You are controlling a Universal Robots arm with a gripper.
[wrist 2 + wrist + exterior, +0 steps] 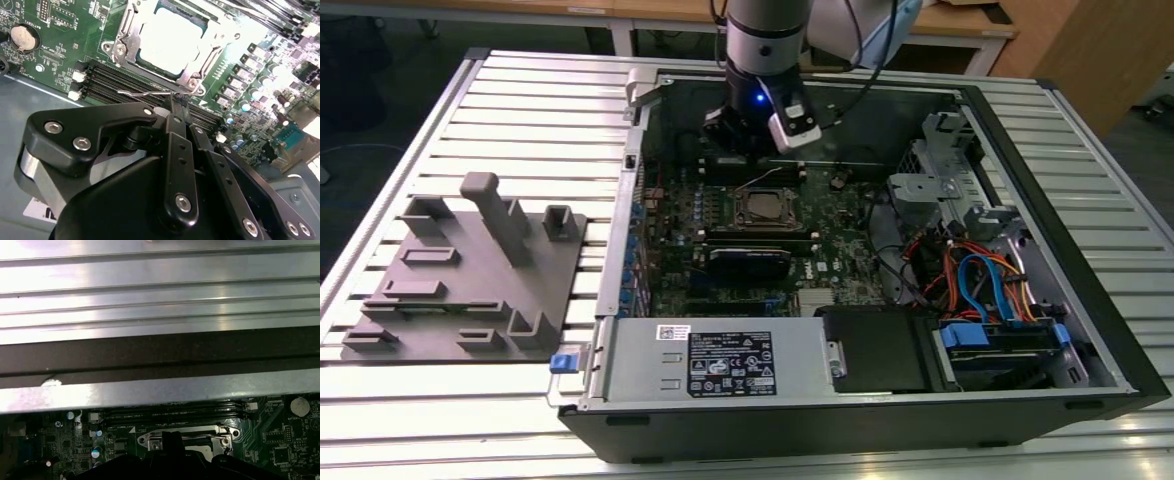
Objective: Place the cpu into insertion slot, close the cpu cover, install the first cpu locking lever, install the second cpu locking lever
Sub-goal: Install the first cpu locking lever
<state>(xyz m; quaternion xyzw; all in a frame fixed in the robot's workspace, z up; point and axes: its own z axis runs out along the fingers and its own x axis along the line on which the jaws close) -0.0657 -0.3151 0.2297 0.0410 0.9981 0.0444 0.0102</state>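
Note:
In the exterior view my gripper (754, 150) hangs inside the open computer case, just beyond the far edge of the insertion slot (736, 212) on the green motherboard. The cpu (170, 37), with its pale metal top, lies in the slot, and the silver cpu cover (197, 70) is folded flat around it. In the second wrist view my black fingers (172, 130) stand shut, and their tips meet the middle of a thin wire locking lever (145, 93) that sticks out over the memory slots. I cannot tell whether the wire is pinched. The first wrist view shows the socket frame (182, 437) beyond my gripper.
Black memory slots (115, 80) and a coin battery (22, 37) lie beside the socket. The grey power-supply box (707, 365) fills the case's near side, and drive cages and cables (987, 290) stand at the exterior view's right. A grey fixture plate (467, 270) rests outside the case.

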